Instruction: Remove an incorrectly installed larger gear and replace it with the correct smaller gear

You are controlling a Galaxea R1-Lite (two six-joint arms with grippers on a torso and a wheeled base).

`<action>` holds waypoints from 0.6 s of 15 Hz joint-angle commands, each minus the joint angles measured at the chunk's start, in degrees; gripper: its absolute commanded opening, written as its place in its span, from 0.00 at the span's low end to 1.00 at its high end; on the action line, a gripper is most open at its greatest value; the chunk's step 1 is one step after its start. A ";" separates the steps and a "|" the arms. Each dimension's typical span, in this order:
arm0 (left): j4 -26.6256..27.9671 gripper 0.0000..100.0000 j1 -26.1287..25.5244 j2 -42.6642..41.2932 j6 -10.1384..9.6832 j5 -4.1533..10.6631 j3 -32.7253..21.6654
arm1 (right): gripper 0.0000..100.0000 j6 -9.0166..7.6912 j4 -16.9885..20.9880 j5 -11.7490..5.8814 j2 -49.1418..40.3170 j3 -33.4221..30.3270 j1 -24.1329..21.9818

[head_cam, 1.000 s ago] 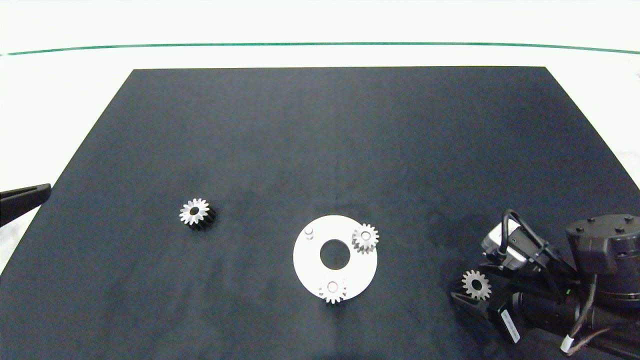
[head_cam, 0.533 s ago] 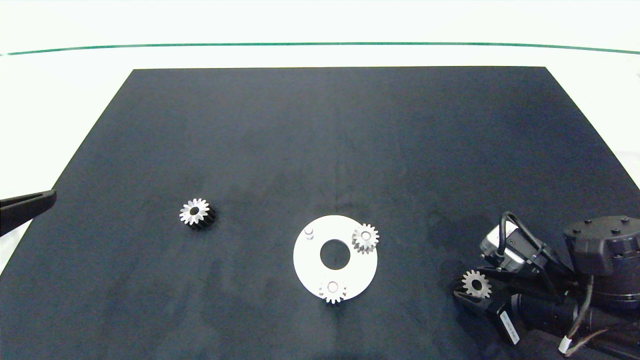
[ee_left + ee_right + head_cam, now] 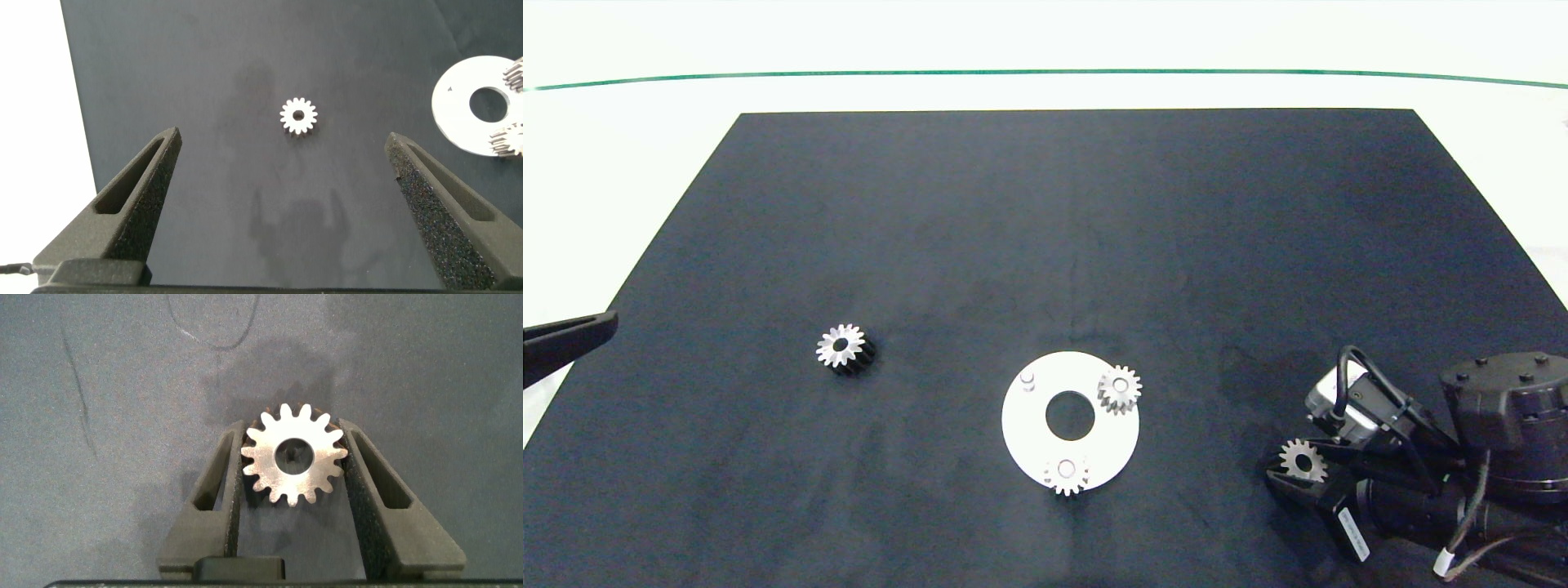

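The larger gear (image 3: 841, 349), tall with pointed teeth, stands alone on the black mat, left of the white ring plate (image 3: 1029, 429). It also shows in the left wrist view as the gear (image 3: 299, 118) well ahead of my open left gripper (image 3: 286, 188). That gripper (image 3: 572, 336) hovers at the mat's left edge. My right gripper (image 3: 1297, 467) at the lower right is shut on the smaller gear (image 3: 1303, 461). In the right wrist view the smaller gear (image 3: 294, 455) lies flat with a finger pressing each side.
The plate carries two small gears, one at its right (image 3: 1120, 389) and one at its near edge (image 3: 1066, 474), plus a bare peg (image 3: 1027, 380) at its upper left. The right arm's body (image 3: 1494, 457) fills the lower right corner.
The left gripper's tip has crept slightly rightward over the mat's edge. The right arm has shifted a little with the smaller gear still between its fingers.
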 commanded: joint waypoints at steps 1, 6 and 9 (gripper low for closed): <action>0.15 1.00 0.00 0.13 0.08 0.04 0.01 | 0.33 -0.09 -0.05 -0.02 -0.07 0.10 0.09; 0.15 1.00 0.00 0.04 0.08 0.04 0.62 | 0.24 -0.09 -0.05 -0.02 -0.16 0.27 0.00; 0.15 1.00 0.00 0.04 -0.01 0.04 0.89 | 0.22 -0.09 0.22 -0.28 -2.62 0.18 0.00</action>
